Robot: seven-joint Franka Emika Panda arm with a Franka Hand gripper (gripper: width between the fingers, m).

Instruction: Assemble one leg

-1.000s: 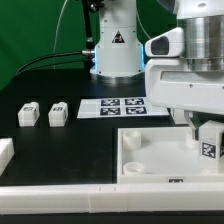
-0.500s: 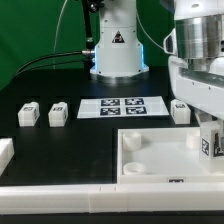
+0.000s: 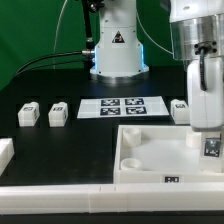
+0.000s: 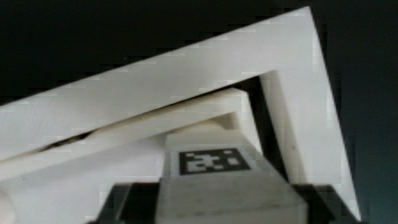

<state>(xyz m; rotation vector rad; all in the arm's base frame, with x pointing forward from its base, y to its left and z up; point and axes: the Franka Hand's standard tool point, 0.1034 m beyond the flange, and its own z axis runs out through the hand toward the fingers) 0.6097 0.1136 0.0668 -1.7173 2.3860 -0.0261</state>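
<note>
My gripper (image 3: 211, 150) is shut on a leg (image 3: 212, 147), a small white block with a marker tag, at the exterior view's right. It holds the leg upright over the near right corner of the large white panel (image 3: 150, 158). In the wrist view the leg (image 4: 214, 165) stands between my dark fingers (image 4: 128, 205), and the gripper (image 4: 214, 205) sits just above the panel's corner (image 4: 285, 70). Whether the leg touches the panel cannot be told. Three more legs lie on the black table: two on the left (image 3: 29, 114) (image 3: 58, 114) and one on the right (image 3: 181, 110).
The marker board (image 3: 122, 106) lies behind the panel. The robot base (image 3: 115, 45) stands at the back. A white part (image 3: 5, 150) lies at the left edge, and a long white rail (image 3: 90, 197) runs along the front.
The gripper has turned in place and the held leg has stayed over the panel's corner. The right-hand loose leg has come into view from behind the arm.
</note>
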